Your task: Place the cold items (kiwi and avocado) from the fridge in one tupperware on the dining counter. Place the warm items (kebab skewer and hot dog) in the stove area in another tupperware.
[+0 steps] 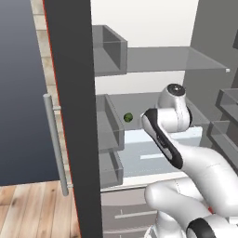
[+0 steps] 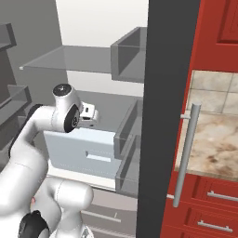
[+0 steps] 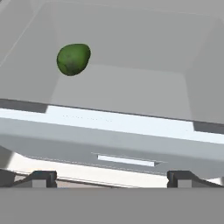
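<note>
The gripper (image 3: 111, 177) sits nearest, its two dark fingertips (image 3: 41, 177) spread wide apart with nothing between them, aimed into the open fridge. In the right base view the hand (image 2: 88, 115) hangs just above the pale drawer (image 2: 81, 151), with the arm's elbow folded back toward the base.

Just beyond the fingertips runs the pale front edge of the drawer (image 3: 109, 131). This is the first hazard: judging from the low angle of the hand, a straight push forward could drive the fingers or wrist into that lip rather than over it.

On either side stand the fridge doors, the left door (image 1: 74, 116) and the right door (image 2: 169, 102), each with a long handle. The bent elbow (image 1: 162, 139) lies near the door bins (image 1: 109, 128) on the left, so a wide swing could clip them.

Farther in, on the grey shelf floor (image 3: 131, 87), lies the avocado (image 3: 73, 58), a dark green rounded fruit left of centre, about midway back; it also shows as a small green spot (image 1: 128, 117) in the left base view. It lies off to the left of the line between the fingers, so closing without first shifting left would likely miss it or nudge it. Being rounded, it could roll away against the wall if touched on one side. The kiwi I cannot make out here.
</note>
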Robot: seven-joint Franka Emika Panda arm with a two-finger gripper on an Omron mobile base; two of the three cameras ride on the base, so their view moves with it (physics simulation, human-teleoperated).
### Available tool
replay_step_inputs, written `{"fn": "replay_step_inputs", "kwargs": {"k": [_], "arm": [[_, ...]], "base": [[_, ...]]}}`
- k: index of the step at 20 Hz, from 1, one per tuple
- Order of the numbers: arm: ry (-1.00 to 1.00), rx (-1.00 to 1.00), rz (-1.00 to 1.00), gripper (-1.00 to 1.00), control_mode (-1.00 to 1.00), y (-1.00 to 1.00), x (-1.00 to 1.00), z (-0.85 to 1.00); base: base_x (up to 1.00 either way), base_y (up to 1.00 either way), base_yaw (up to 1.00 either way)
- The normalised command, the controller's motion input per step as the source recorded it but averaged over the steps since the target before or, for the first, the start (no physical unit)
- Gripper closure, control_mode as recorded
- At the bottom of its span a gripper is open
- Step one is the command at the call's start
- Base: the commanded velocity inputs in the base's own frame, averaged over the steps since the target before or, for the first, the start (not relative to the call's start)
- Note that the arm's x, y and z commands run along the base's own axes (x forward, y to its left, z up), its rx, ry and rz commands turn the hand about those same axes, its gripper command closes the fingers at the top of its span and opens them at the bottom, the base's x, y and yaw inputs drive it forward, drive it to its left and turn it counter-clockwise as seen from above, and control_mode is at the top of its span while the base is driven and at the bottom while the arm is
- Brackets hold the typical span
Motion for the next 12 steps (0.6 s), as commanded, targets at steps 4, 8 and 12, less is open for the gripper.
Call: {"fn": "replay_step_inputs", "kwargs": {"k": [4, 8, 12], "arm": [[0.00, 0.00, 0.01, -1.00, -1.00, 0.48, 0.87, 0.00], [0.00, 0.00, 0.00, -1.00, -1.00, 0.35, 0.51, 0.00], [0.00, 0.00, 0.00, -1.00, -1.00, 0.34, 0.31, 0.00]], "base": [[0.00, 0.00, 0.00], [0.00, 0.00, 0.00], [0.00, 0.00, 0.00]]}}
